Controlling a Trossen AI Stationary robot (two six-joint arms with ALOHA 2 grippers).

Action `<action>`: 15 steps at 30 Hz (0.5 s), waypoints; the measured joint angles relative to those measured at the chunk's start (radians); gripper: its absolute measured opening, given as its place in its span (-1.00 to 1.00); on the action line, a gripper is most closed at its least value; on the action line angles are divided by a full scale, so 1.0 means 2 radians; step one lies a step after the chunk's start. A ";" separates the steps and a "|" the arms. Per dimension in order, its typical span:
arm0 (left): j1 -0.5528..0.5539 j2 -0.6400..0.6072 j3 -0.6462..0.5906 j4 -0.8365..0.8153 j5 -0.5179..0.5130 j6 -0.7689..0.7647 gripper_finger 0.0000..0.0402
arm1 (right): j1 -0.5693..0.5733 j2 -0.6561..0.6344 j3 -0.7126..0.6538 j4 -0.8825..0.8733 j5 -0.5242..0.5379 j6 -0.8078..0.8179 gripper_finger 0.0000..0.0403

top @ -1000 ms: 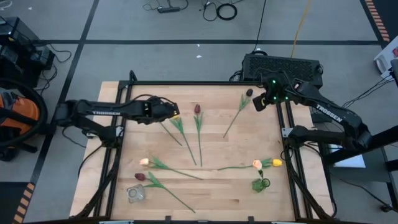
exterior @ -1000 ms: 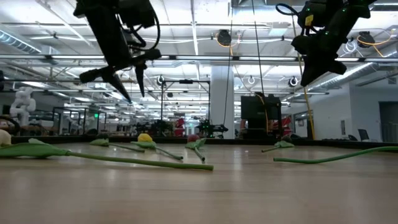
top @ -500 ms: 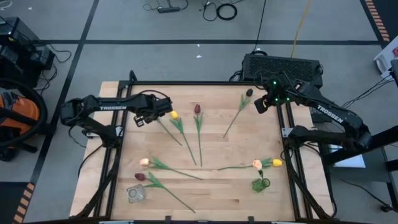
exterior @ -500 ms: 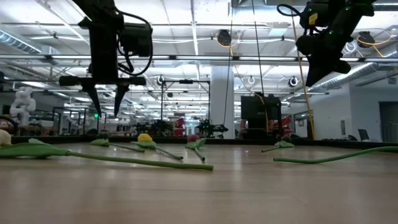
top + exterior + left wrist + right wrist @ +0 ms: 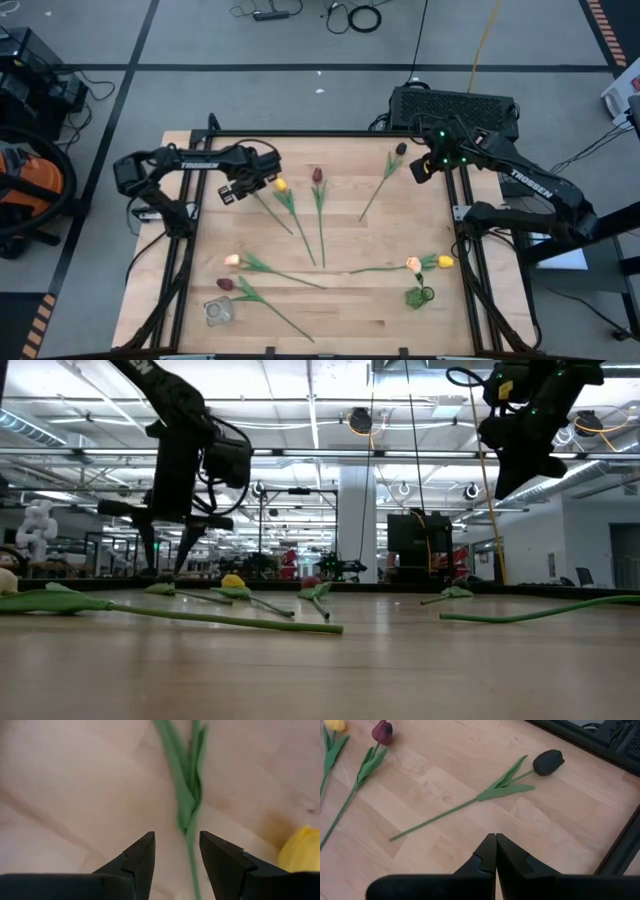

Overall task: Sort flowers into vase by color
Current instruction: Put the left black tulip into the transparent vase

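Several tulips lie flat on the wooden table [image 5: 380, 310]. At the far left are a yellow tulip [image 5: 281, 184] and a second green stem [image 5: 275, 214]. A dark red tulip [image 5: 318, 175] and a near-black tulip [image 5: 401, 149] lie farther right. My left gripper [image 5: 243, 187] points straight down just above that second stem [image 5: 189, 815], open, one finger on either side of it, touching nothing. The yellow head [image 5: 300, 856] lies beside it. My right gripper [image 5: 420, 166] hangs shut, high over the far right corner, above the near-black tulip [image 5: 547, 762].
Near the front left lie a peach tulip [image 5: 232, 260] and a maroon tulip [image 5: 225, 284], beside a clear glass vase [image 5: 218, 311]. At the front right a peach tulip [image 5: 413, 264] and a yellow tulip [image 5: 444, 261] lie above a green vase [image 5: 418, 296]. A black frame [image 5: 300, 133] edges the table.
My left gripper has moved toward the table's left edge and sunk closer to the table. It has tipped from a slant to pointing straight down and has rolled. It has come off the yellow head and now stands over the neighbouring stem. No flower has moved.
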 joint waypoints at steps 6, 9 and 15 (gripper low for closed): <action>0.007 0.023 0.000 0.011 0.004 0.007 -0.20 | 0.000 -0.009 0.000 -0.005 0.000 0.000 -1.00; 0.010 0.031 -0.010 0.017 0.004 0.014 -0.20 | 0.000 -0.016 0.000 -0.010 0.000 0.000 -1.00; 0.010 0.030 -0.045 0.100 0.006 0.014 -0.20 | 0.000 -0.028 0.000 -0.013 0.000 0.000 -1.00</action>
